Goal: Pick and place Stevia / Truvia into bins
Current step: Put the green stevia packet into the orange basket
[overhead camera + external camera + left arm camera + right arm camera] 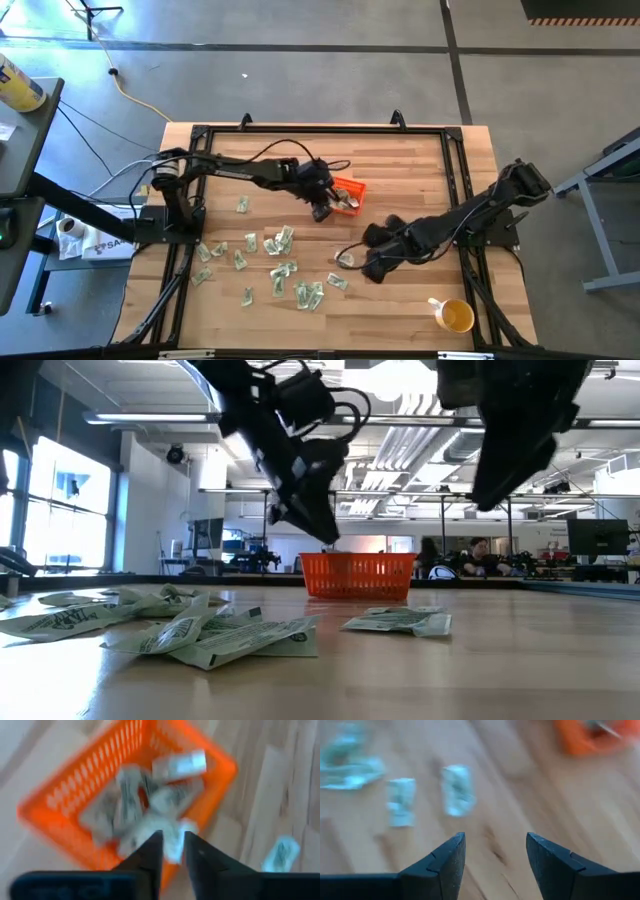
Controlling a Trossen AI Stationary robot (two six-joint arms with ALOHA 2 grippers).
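The orange bin (352, 187) (357, 575) stands on the wooden table right of its middle and holds several pale green-and-white Stevia sachets (175, 767). My left gripper (323, 211) (173, 845) hangs slanting down over the bin's near-left edge, its fingertips a narrow gap apart. One sachet (176, 827) shows just past the tips. Many more sachets (280, 265) (200, 632) lie flat on the table's near left. My right gripper (368, 264) (495, 852) hangs open above bare wood, with two sachets (457, 790) lying beyond its tips. My left gripper points down into the bin from its near-left side. A pale sachet (172, 851) shows in and beyond the narrow gap between the fingertips, over the others in the bin. I cannot tell whether the fingers touch it.
A yellow cup (455, 316) stands at the table's near right corner. A single sachet (345, 258) lies just left of my right gripper, another (337, 282) nearer the front. A black frame (300, 130) runs round the table. Bare wood lies right of the bin.
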